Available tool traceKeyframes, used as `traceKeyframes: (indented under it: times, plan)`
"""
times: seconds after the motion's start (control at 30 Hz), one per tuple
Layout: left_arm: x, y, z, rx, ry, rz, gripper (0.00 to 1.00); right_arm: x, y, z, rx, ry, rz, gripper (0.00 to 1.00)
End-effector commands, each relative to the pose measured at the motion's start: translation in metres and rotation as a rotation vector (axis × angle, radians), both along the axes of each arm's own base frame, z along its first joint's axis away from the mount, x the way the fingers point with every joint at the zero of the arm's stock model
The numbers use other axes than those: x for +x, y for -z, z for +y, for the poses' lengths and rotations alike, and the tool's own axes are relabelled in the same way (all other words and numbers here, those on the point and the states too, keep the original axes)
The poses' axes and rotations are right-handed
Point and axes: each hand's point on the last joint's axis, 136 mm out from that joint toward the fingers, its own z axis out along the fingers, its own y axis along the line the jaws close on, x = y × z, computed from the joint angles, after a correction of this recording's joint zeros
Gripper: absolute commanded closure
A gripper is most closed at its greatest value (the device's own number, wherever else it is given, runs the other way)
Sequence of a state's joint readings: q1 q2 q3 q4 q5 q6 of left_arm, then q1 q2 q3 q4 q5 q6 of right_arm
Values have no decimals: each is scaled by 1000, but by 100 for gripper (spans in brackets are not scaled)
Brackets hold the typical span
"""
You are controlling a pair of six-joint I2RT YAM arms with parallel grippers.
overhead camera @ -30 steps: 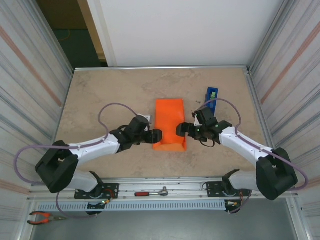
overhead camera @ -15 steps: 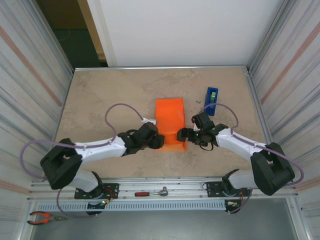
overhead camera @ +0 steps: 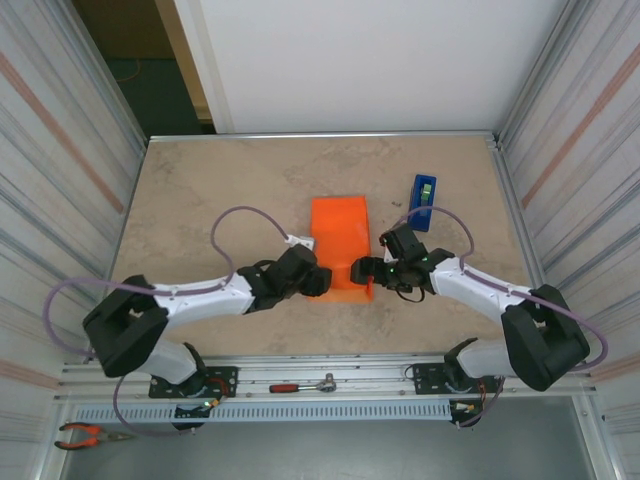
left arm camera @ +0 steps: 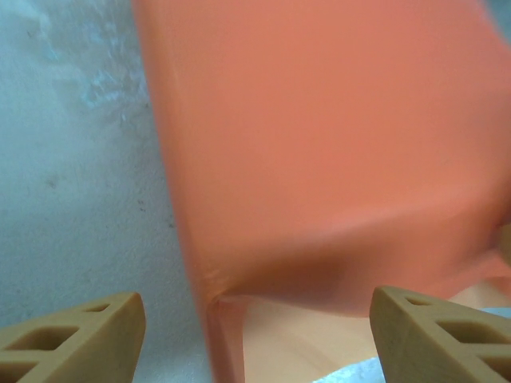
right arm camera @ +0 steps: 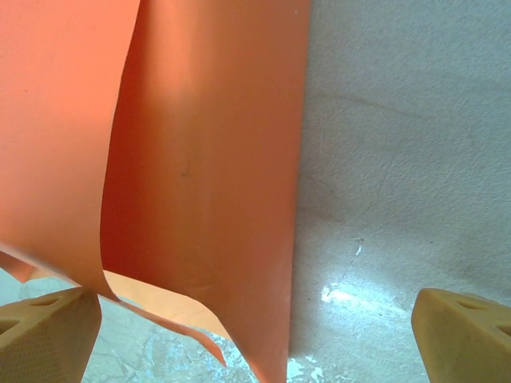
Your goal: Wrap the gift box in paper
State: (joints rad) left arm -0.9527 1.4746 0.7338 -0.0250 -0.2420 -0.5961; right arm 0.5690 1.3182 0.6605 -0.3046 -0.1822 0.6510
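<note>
Near the middle of the table (overhead camera: 220, 190), a little toward the arms, sat the paper (overhead camera: 338, 243): plain bright orange, thin, folded up into a boxy wedge longer than wide, the far end higher and the near end sloping to a flat skirt on the table. Top view: smooth upper face, one crease across near the low end. Right wrist view: two layers overlapped, the outer with a long straight edge lying flat, the inner curving loose, its near corner curled up and showing a paler underside; one faint small mark on the outer layer. Left wrist view: close and blurred; a shadowed near face, a sharp corner fold, paler orange beneath the lifted lower edge. Blue item (overhead camera: 424, 201) stood beyond the right arm, well apart from the paper; greenish patch on top, any writing too small to read. Left gripper (left arm camera: 255, 315) was spread wide, tan latticed fingers (left arm camera: 76, 335) at either side of the frame, nothing pinched. The paper's near-left corner lay just ahead of the tips; contact could not be told. Right gripper (right arm camera: 255, 319) likewise stood fully apart, holding nothing. The paper's near-right edge ran down between its tips, bare table under the other half of the gap. From above, the paper's near end lay between the two grippers, one at each corner.
</note>
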Motion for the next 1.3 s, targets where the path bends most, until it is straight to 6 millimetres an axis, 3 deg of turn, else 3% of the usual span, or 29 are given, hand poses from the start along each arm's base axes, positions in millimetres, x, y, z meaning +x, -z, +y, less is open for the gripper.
traceKeyframes:
  times: [0.0, 0.23, 0.47, 0.7, 0.87, 1.07, 1.27]
  plan:
    - [11, -8, -14, 46, 6, -95, 26, -3, -5, 5, 5, -6, -7, 2]
    - [8, 9, -18, 155, 1, -140, 26, 4, -10, 3, -28, 16, -47, 2]
    - [6, 16, -18, 163, 4, -141, 26, 23, 14, 2, -93, 64, -36, 2]
    - [-3, -14, -8, 73, -1, -171, 25, 21, 23, 5, -91, 53, -13, 4]
    - [4, -35, -13, 71, 28, -217, 24, 16, 24, 5, -77, 47, -1, 4]
    - [12, -21, -21, 144, 58, -216, 25, 10, 23, 6, -62, 40, 6, 4]
    - [25, -3, -15, 235, 2, -234, 26, 1, 8, 6, -34, 29, -15, 4]
